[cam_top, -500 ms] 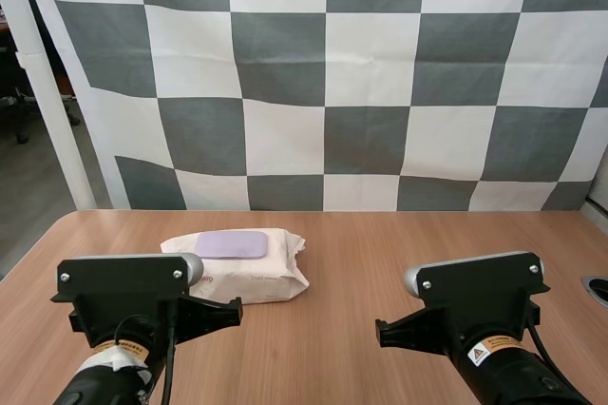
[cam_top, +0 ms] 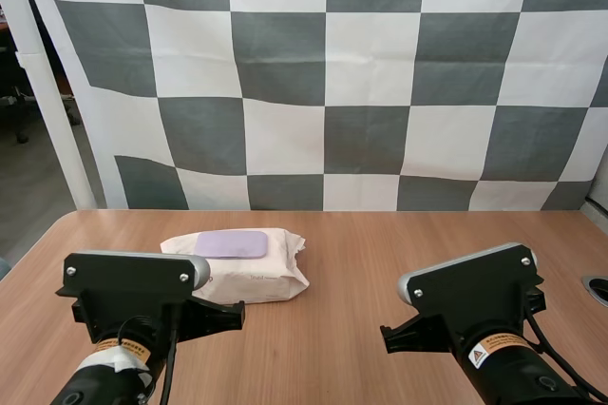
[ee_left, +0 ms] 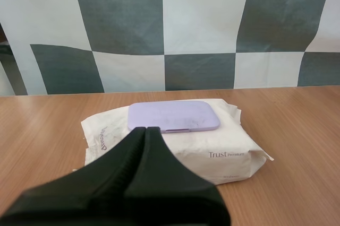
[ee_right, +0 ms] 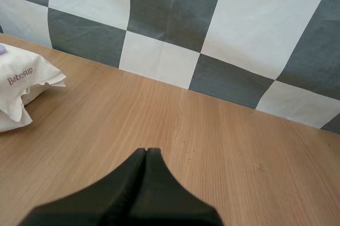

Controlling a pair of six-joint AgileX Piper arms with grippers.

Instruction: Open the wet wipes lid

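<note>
2 grippers were clenched empty; our left gripper (ee_left: 144, 128) hung just short of the wet wipes pack (ee_left: 234, 146), which lay on the table (ee_left: 303, 125) with its purple lid (ee_left: 172, 115) shut; our right gripper (ee_right: 146, 150) was well apart from it.

- one pack of wet wipes (cam_top: 249, 267)
- one lilac lid (cam_top: 231, 244), lying flat on top of the pack
- one wooden table (cam_top: 380, 253) under the pack
- two arms: left arm (cam_top: 133, 296) just in front of the pack, right arm (cam_top: 475, 296) well apart from the pack, to its right
- two grippers: left gripper (ee_left: 144, 129) near the pack, right gripper (ee_right: 146, 150) well off to the pack's side, each with its fingers pressed together as one wedge
- one dark round fitting (cam_top: 598, 288) in the table, far right of the pack
</note>
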